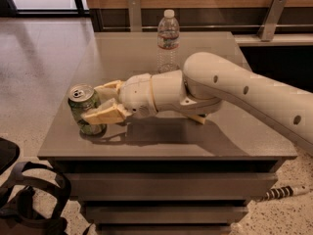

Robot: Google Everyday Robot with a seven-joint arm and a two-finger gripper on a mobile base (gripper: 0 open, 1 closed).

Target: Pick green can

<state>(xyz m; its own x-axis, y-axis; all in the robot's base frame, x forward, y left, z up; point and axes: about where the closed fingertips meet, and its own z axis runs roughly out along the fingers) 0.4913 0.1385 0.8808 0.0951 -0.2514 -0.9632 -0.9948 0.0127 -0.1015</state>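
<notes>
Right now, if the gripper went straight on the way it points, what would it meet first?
The green can: the gripper, near the left edge of the table, seems closed around it.

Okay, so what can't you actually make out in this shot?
Green can label: camera view, partly covered by the gripper closed around it, front left of table.
Yellowish thing under the arm: camera view, mostly hidden by the arm.
Bottle label text: camera view, too small.
Arm's base: cut off at right edge.
</notes>
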